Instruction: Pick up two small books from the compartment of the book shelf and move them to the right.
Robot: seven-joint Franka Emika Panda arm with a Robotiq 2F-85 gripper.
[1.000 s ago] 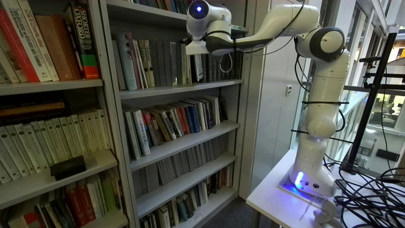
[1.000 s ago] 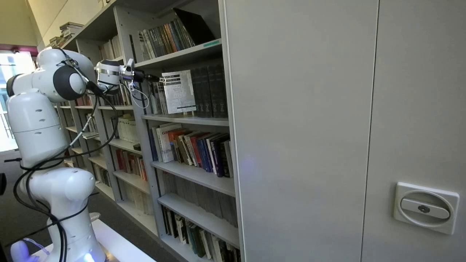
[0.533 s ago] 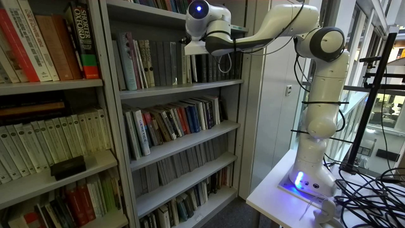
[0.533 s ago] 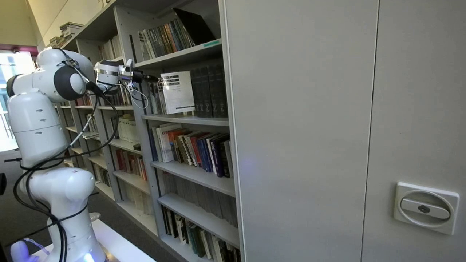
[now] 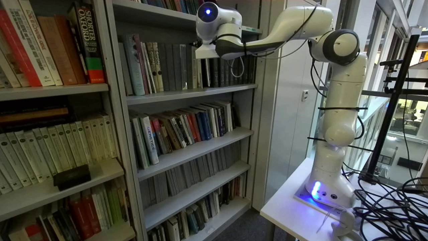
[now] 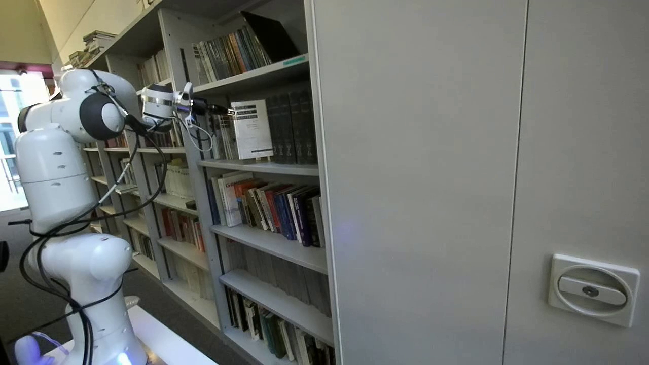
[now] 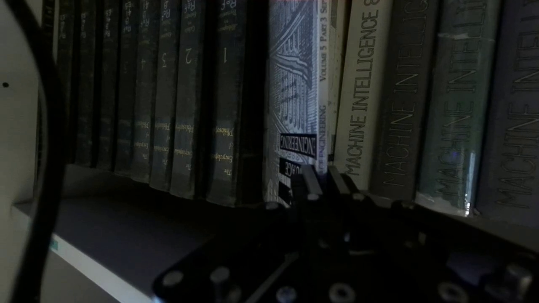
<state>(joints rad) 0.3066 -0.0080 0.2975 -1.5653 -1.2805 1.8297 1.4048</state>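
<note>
Thin white book (image 6: 253,129) pinched at spine edge by end effector (image 7: 324,179). Held upright in the compartment (image 5: 190,94) of the book shelf (image 5: 200,146), jutting ahead of dark volumes (image 7: 164,92) beside it; MACHINE INTELLIGENCE spines (image 7: 404,97) seen on its other side.

Exterior views stand back, angled at shelf (image 5: 200,150) from opposite sides of arm (image 5: 347,90); wrist view upside down.
Both exterior views share arm, shelf, compartment (image 5: 192,93); wrist view faces into that compartment, close on spines (image 7: 360,105).
</note>
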